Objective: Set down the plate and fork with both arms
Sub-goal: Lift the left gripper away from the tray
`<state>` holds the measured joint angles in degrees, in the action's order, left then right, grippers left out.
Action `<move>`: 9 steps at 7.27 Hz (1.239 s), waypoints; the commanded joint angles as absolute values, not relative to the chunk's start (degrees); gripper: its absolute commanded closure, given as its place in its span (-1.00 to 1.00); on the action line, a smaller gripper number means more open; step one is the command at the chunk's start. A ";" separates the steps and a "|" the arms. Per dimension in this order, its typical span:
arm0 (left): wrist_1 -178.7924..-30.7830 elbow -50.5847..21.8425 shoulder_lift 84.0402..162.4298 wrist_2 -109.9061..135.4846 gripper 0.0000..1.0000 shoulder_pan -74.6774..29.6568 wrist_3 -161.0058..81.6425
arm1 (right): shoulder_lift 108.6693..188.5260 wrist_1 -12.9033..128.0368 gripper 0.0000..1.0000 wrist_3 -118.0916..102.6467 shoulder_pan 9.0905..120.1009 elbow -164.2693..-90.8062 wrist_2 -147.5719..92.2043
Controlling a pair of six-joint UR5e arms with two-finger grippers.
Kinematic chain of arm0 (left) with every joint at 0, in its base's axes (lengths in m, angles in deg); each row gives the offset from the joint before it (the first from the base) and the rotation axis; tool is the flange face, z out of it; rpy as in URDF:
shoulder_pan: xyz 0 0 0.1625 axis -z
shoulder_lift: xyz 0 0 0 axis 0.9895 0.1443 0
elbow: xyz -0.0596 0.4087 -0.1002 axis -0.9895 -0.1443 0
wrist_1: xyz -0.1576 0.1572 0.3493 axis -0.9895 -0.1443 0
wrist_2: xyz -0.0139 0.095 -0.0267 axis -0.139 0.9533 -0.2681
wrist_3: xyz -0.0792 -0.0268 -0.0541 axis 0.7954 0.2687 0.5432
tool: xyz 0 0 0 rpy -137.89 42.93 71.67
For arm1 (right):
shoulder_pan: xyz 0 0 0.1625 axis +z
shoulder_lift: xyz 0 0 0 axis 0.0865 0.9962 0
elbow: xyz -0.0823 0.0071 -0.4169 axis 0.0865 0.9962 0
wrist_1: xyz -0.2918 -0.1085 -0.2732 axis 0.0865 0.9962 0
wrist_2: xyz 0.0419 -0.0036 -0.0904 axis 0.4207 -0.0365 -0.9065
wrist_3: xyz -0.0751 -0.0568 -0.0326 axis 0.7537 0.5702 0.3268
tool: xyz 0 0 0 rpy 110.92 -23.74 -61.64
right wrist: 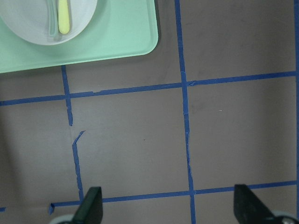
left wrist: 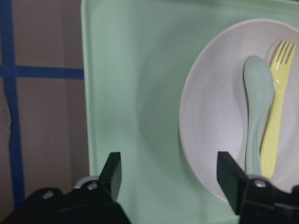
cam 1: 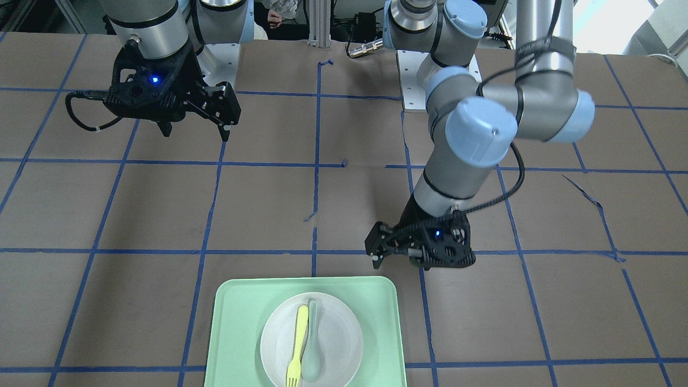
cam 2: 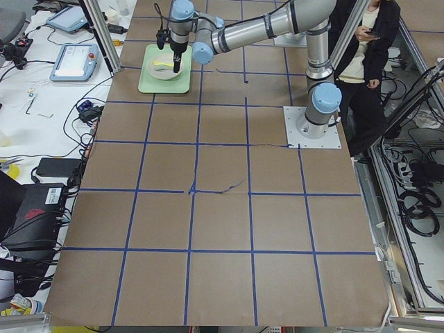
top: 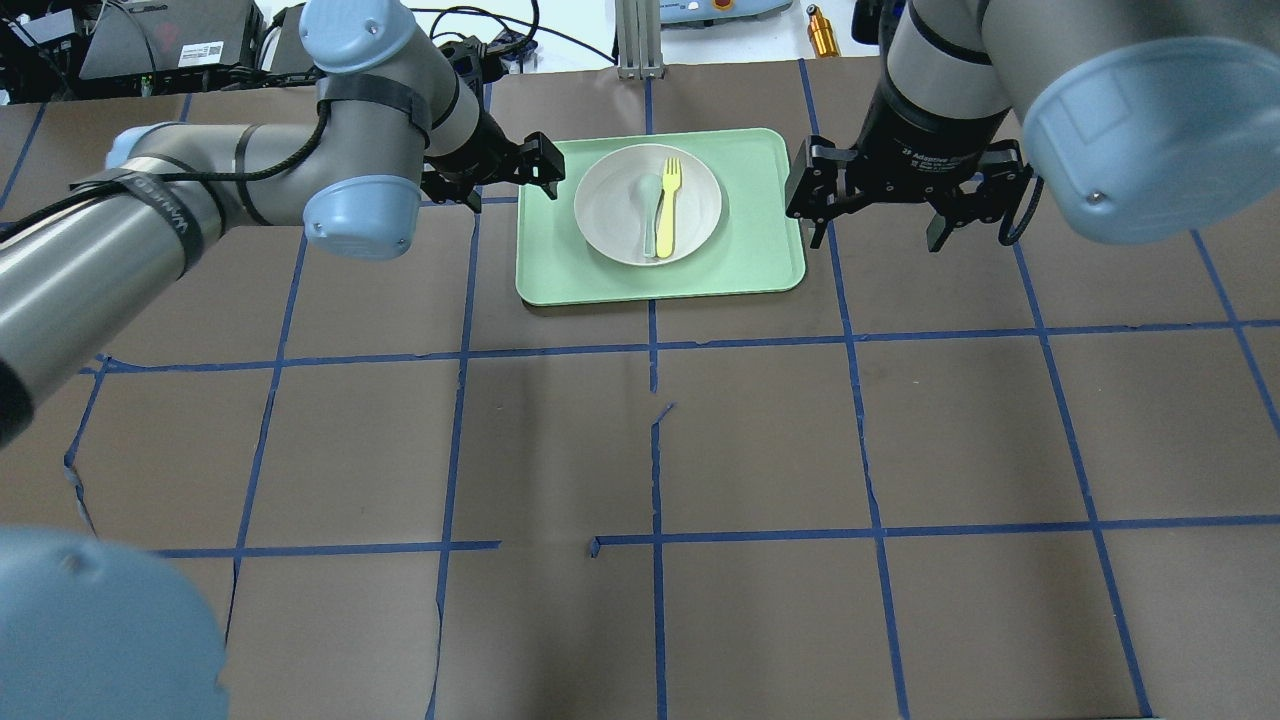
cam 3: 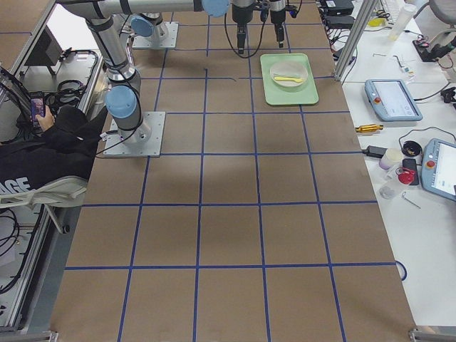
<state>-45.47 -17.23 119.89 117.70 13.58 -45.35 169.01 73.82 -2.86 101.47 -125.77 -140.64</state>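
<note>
I judge this the approach; nothing is lifted. My left gripper (left wrist: 170, 177) hangs wide open and empty over the tray (top: 760, 250) at the plate's (top: 605, 205) nine o'clock; my right gripper (top: 878, 235), equally open and empty, hangs at three o'clock; the fork (top: 668, 205) lies on the plate beside the spoon (top: 650, 205); next I must pinch the fork alone. One plate, one fork, one spoon, one tray.

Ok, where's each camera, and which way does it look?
Front-facing: across the table, facing the robot; left gripper at right.
Overhead: behind the robot, looking down; right gripper beside the tray.
Exterior left: table's end, left arm extending away.
Exterior right: opposite end, right arm extending away.
Left wrist: past its fingers onto the plate.
Right wrist: past its fingertips onto table, tray corner.
Shared: all show the tray.
</note>
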 commanded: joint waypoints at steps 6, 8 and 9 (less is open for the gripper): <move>-76.14 -15.86 104.77 120.54 -1.00 15.33 -45.36 | 162.68 81.44 -1.00 -1.77 103.65 -126.06 -140.54; -76.05 -16.04 104.78 120.37 -1.00 15.41 -45.36 | 146.91 83.83 -0.99 -2.73 108.31 -112.85 -140.62; -76.05 -16.04 104.61 120.37 -1.00 15.33 -45.36 | 138.64 83.91 -0.99 -2.73 108.32 -104.94 -140.79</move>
